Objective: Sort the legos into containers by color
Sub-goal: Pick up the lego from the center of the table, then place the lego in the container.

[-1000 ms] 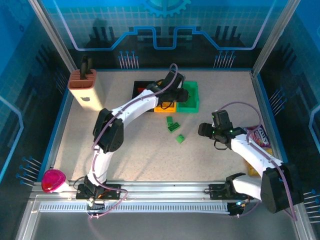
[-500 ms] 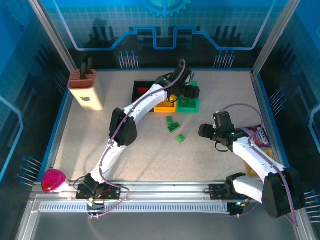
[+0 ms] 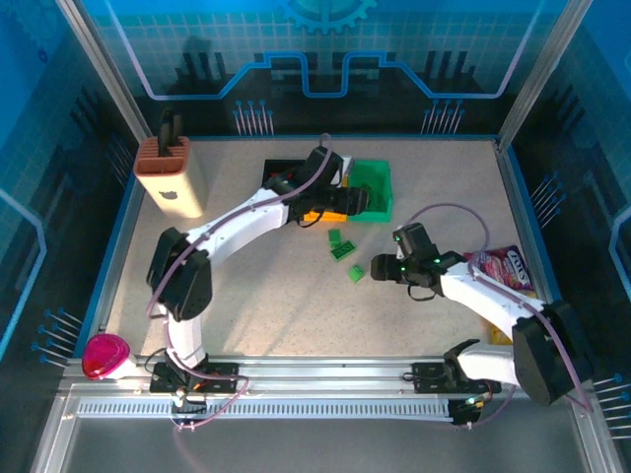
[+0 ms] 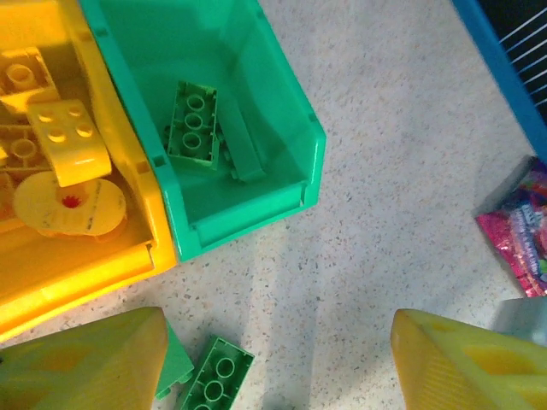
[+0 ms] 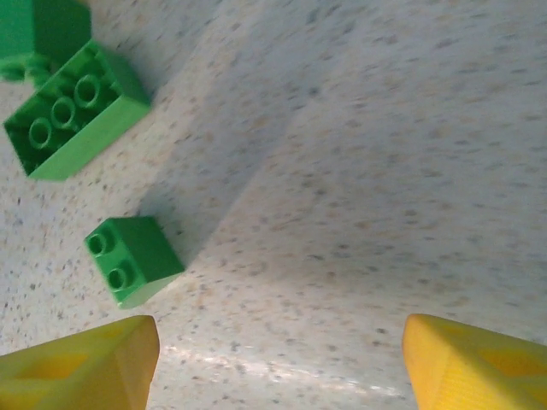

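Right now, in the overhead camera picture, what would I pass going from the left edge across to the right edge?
pink round object → beige block → black bin → green bin → pink snack bag

- Green open-top plastic bin [image 4: 248,218]: holds green studded plastic bricks [image 4: 192,124].
- Yellow open-top plastic bin [image 4: 77,282]: holds yellow studded plastic bricks [image 4: 68,141] and a round yellow disc [image 4: 68,203] with a red centre dot.
- Loose plastic bricks on the table [image 5: 77,124]: all green.
- Flat tabletop [image 5: 385,171]: beige with dark speckles.
- Crinkly packet [image 4: 517,231]: magenta, apparently with white lettering.
- Tall block [image 3: 170,187]: beige, with a brown top.
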